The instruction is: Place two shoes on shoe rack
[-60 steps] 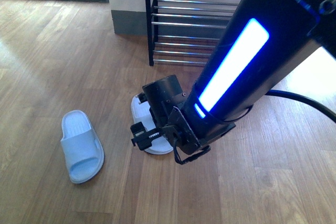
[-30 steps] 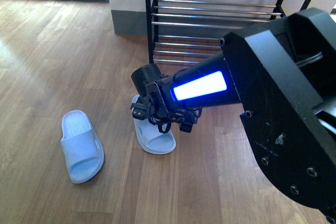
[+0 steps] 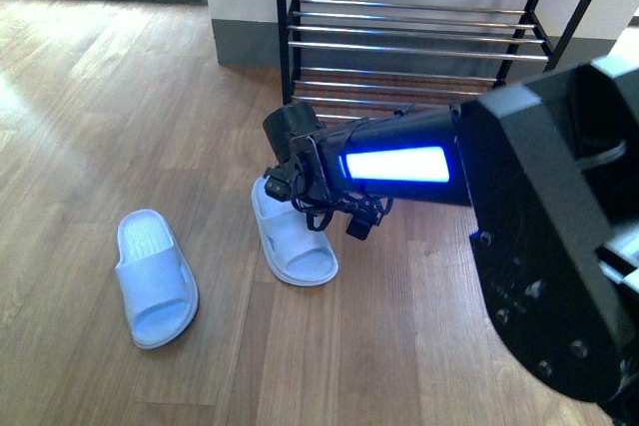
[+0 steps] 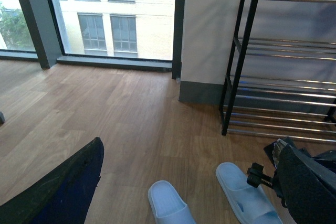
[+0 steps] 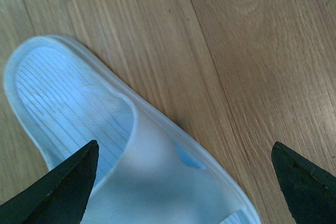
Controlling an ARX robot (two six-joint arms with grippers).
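One pale blue slipper [image 3: 293,241] lies on the wooden floor [image 3: 90,127] near the foot of the shoe rack [image 3: 419,27], the other slipper [image 3: 155,276] apart to its left, and the right tool [image 5: 184,145] is spread wide over the first one's strap.

The front view looks forward and down from the body over the floor [image 3: 90,97] to the rack [image 3: 419,27], with the right arm [image 3: 399,162] close before the lens; the left wrist view sits low, facing nearly level across the same floor, and shares the rack, left slipper [image 3: 155,276] and right slipper [image 3: 292,241]; the right wrist view faces down at a slant, very near the right slipper.
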